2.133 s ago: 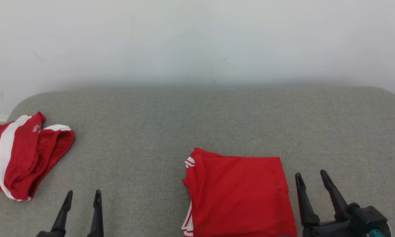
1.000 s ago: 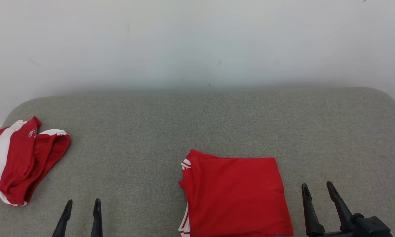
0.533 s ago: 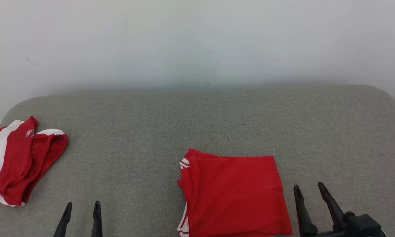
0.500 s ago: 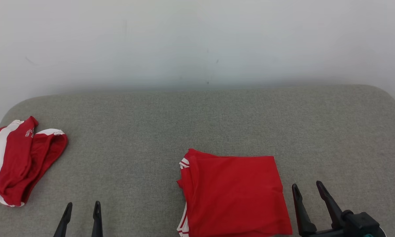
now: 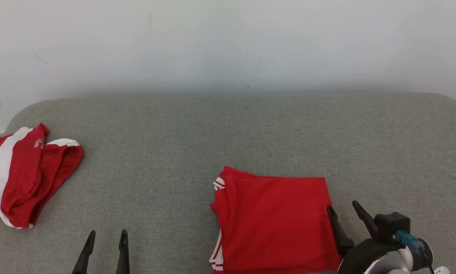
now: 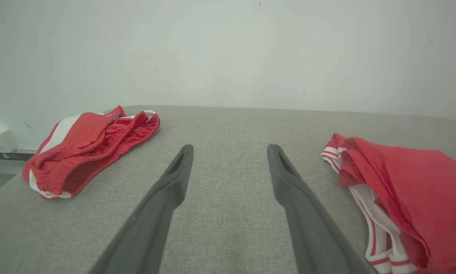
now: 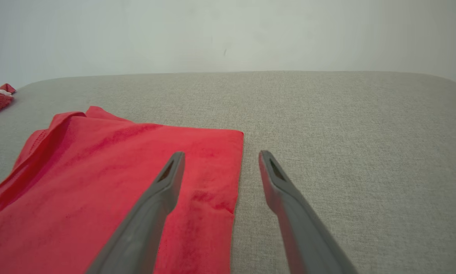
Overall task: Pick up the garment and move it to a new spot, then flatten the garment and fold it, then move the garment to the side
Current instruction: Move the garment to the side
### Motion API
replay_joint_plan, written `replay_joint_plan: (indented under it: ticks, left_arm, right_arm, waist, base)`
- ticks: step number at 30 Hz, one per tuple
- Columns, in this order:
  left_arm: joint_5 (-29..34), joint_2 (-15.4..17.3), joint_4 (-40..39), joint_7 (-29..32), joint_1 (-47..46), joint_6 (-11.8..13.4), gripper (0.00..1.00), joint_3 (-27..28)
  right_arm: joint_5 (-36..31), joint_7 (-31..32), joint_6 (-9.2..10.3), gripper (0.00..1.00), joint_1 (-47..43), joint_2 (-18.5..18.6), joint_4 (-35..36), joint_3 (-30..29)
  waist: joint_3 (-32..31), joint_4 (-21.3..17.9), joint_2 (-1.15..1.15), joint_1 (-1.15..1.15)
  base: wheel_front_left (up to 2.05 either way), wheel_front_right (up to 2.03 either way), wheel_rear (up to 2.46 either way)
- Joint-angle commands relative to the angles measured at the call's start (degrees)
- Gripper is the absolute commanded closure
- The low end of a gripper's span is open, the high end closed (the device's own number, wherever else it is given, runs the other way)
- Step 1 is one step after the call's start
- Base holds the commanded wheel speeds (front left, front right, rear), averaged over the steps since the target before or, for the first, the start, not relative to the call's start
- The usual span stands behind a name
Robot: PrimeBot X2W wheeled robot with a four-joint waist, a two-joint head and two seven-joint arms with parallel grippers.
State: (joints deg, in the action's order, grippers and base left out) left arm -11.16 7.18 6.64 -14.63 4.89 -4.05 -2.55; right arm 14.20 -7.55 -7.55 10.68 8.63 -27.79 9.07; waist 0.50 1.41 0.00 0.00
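Garment [image 5: 273, 222] lies folded on grey cushion [image 5: 228, 133]; right gripper [image 5: 341, 205] gapes astride its edge; left gripper [image 5: 108, 231] gapes, holding nothing.

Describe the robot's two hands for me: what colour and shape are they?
The left hand and right hand each have two long, dark fingers that taper to narrow tips, with a small slot near each end. Behind the right hand sits a black blocky mount with a teal part, joined to a pale, rounded wrist.
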Motion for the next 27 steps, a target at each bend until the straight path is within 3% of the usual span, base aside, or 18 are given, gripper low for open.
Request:
replay_joint_plan:
  ticks: [1, 17, 18, 19, 20, 27]
  left_arm:
    - [-0.67, -0.16, 0.30, -0.34, -0.76, -0.12, 0.00, -0.10]
    - [-0.86, -0.32, 2.04, -0.58, -3.44, -0.19, 0.00, -0.36]
    - [-0.88, -0.33, 2.02, -0.58, -3.54, -0.14, 0.00, -0.29]
    - [-0.89, -0.34, 2.00, -0.59, -3.60, -0.15, 0.00, -0.23]
    - [-0.91, -0.34, 1.91, -0.60, -3.68, -0.14, 0.00, -0.10]
    - [-0.87, -0.92, 1.20, -0.58, -4.30, -0.19, 0.00, 0.23]
  right_arm:
    - [0.57, 0.15, 0.14, 0.00, 1.34, 0.51, -1.87, 0.46]
    - [4.11, -0.06, 0.14, 0.00, 9.74, -1.81, -22.87, 3.27]
    - [4.54, -0.22, 0.13, 0.26, 9.81, -2.23, -23.35, 3.91]
    - [5.03, -0.49, 0.13, 0.78, 9.96, -2.46, -23.77, 4.45]
    - [5.50, -0.57, 0.12, 1.00, 10.23, -2.55, -24.22, 4.98]
    - [7.21, -1.58, 0.15, 1.00, 14.11, -0.64, -25.50, 6.65]
  waist:
    - [0.87, 0.90, 0.00, 0.00]
    - [3.65, 2.91, 0.00, 0.00]
    - [3.79, 2.87, 0.00, 0.00]
    - [3.91, 2.85, 0.00, 0.00]
    - [4.08, 2.76, 0.00, 0.00]
    - [5.68, 2.27, 0.00, 0.00]
  base:
    - [0.00, 0.00, 0.00]
    - [0.00, 0.00, 0.00]
    - [0.00, 0.00, 0.00]
    - [0.00, 0.00, 0.00]
    - [0.00, 0.00, 0.00]
    - [0.00, 0.00, 0.00]
